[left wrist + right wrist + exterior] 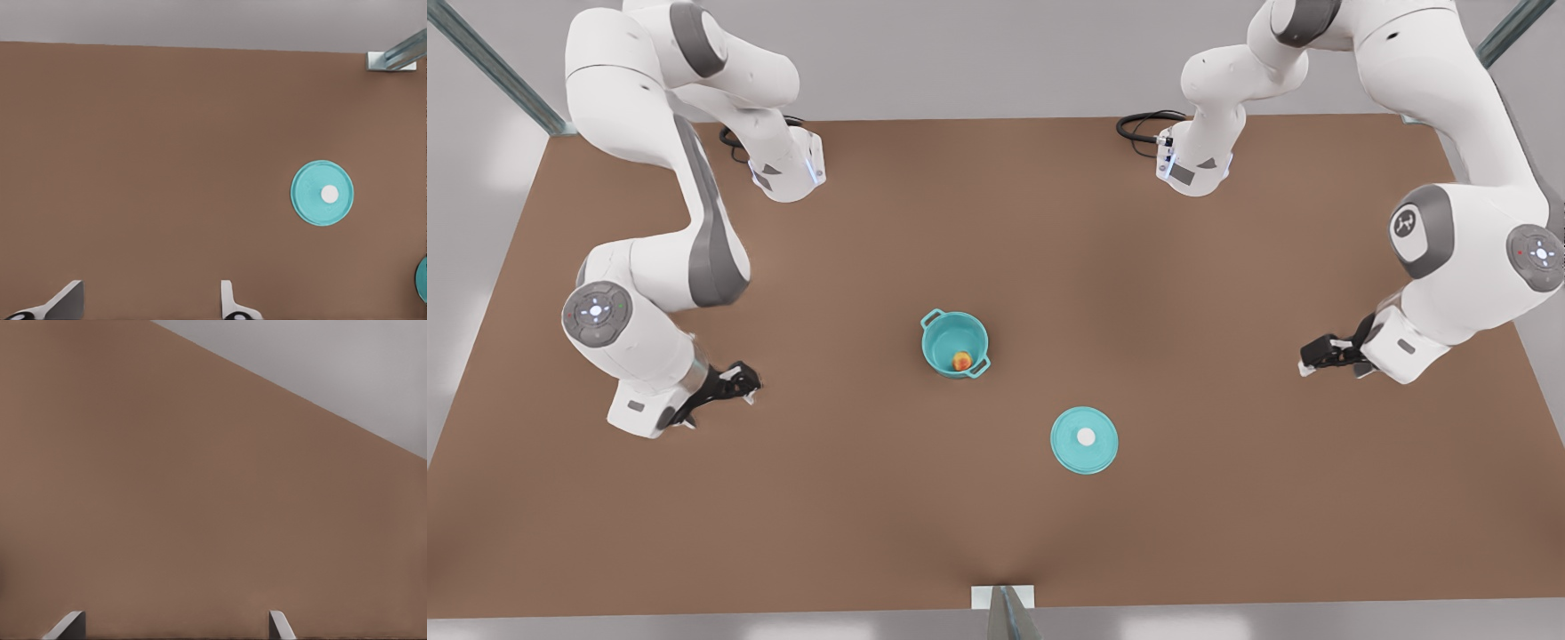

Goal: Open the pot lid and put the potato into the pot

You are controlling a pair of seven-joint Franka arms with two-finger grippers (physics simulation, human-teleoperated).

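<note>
Potato (961,360) sits inside the uncovered pot (955,343), the pot lid (1084,439) flat on the table (996,222) nearby. The left gripper (147,303), spread wide and empty, sees the lid ahead; the right gripper (175,625), equally wide, faces bare tabletop.

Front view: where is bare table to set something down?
The table is bare between the right gripper and the pot, between the pot lid and the left gripper, and behind the pot. Tightest is the gap between the pot, which holds the potato, and the lid. Both arms wait, grippers open.
</note>
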